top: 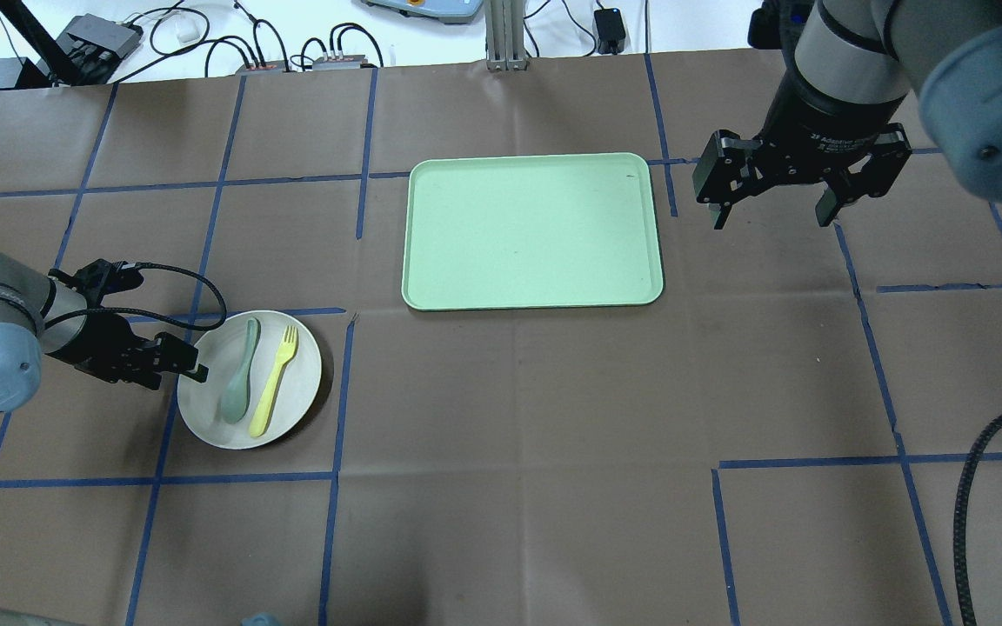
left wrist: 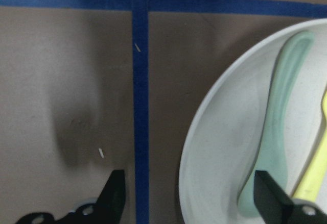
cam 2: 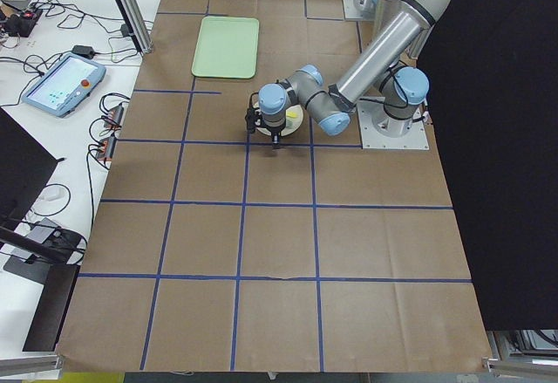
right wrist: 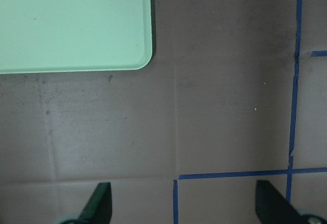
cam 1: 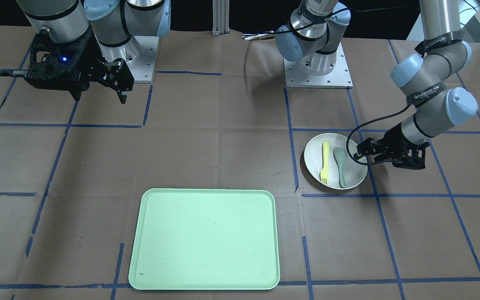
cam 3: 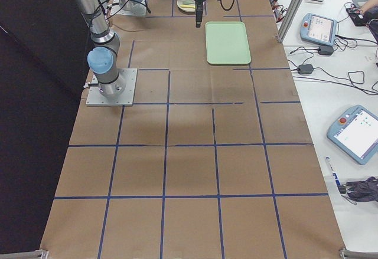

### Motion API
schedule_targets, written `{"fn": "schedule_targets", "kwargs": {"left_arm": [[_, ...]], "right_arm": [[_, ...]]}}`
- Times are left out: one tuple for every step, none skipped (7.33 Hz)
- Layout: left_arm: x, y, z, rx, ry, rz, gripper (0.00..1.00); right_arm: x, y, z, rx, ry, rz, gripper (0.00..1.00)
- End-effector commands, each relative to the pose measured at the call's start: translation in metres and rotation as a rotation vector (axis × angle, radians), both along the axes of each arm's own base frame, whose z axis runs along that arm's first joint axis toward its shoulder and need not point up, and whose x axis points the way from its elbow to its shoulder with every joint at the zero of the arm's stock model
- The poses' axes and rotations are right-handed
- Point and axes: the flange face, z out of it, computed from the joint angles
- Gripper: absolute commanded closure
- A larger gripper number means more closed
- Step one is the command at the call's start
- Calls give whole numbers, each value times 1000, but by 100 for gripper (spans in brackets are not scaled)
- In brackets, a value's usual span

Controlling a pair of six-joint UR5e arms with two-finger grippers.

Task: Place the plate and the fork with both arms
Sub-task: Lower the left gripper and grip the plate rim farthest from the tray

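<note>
on the robot's left, well apart from the tray, the plate carrying the fork sits with its outer rim between the spread, empty jaws of the left gripper, by far the nearer one, while the right gripper hangs parted and empty beside the tray

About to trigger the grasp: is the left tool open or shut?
Open. On the left tool, the fingers stand wide apart, one over the plate, one outside its rim.
</note>
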Motion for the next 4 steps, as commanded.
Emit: {"fn": "schedule_targets", "kwargs": {"left_arm": [[1, 1, -2, 5, 3, 6, 39], [1, 1, -4, 9, 6, 11, 45], [1, 1, -2, 7, 5, 12, 55], [1, 2, -3, 10, 7, 11, 59]], "right_arm": [[0, 0, 0, 1, 0, 1, 0], [0, 0, 0, -1, 0, 1, 0], [0, 0, 0, 1, 0, 1, 0], [0, 0, 0, -1, 0, 1, 0]]}}
